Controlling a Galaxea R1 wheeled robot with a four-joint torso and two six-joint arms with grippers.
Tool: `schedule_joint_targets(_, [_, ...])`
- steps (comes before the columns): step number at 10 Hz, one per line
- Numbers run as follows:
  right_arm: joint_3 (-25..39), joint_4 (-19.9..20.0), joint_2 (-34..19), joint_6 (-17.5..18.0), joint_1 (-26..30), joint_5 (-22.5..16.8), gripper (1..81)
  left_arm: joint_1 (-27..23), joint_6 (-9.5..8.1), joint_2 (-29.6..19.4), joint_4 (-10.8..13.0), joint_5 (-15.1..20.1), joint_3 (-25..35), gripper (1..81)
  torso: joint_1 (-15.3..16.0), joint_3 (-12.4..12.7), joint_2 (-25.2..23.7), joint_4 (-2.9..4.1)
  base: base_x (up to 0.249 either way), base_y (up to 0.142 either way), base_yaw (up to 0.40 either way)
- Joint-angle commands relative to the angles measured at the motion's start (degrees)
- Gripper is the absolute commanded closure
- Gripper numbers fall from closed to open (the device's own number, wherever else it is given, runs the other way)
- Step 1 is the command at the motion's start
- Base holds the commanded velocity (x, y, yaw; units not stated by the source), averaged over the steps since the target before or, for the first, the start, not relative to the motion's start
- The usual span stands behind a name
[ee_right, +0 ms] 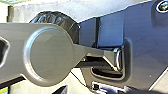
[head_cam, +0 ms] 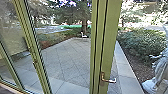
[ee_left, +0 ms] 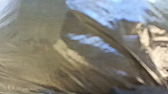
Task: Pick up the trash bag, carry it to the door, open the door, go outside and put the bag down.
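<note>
Left gripper near trash bag (ee_left: 92, 55)

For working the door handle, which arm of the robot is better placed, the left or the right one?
Right, I think. The door handle is right of centre in the head view, and the trash bag shows very close in the left wrist view, so the left arm is probably busy with it.

Wears smooth grey on the jointed bar (ee_right: 20, 50) in the right wrist view, with a broad round disc (ee_right: 50, 53) edged by a paler bevel. Has, reckoning the dark blue-grey plate (ee_right: 147, 55) at three o'clock from that disc, a rounded black opening (ee_right: 3, 51) at nine, a shiny ringed joint (ee_right: 118, 59) at three and a round fitting (ee_right: 163, 6) near two.
</note>
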Motion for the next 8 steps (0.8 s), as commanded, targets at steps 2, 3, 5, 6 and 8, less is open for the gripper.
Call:
schedule_joint_targets(2, [26.41,-0.51,-19.29,-0.2,4.66,1.13,1.0,-2.57,-0.13,-1.19,-1.48,3.63,1.22,81.1,0.0,0.0,0.0,0.0,0.0,0.0,0.0])
schedule_joint_targets(3, [30.44,-0.51,-21.75,-0.2,6.06,1.04,1.0,-2.57,-0.13,-1.54,-1.48,3.63,2.01,81.1,0.0,0.0,0.0,0.0,0.0,0.0,0.0])
schedule_joint_targets(5, [37.4,-0.42,-26.76,-0.2,8.87,1.13,1.0,-2.48,-0.13,-1.54,-1.48,3.54,2.36,81.1,0.0,0.0,0.0,0.0,0.0,0.0,0.0])
schedule_joint_targets(6, [41.0,-0.07,-29.74,-0.12,10.37,1.13,1.0,-2.57,-0.13,-1.45,-1.48,3.54,2.36,81.1,0.0,0.0,0.0,0.0,0.0,0.0,0.0])
schedule_joint_targets(8, [47.06,0.89,-35.45,-0.02,13.52,1.13,1.0,-2.48,-0.13,-1.36,-1.57,3.54,2.36,81.1,0.0,0.0,0.0,0.0,0.0,0.0,0.0])
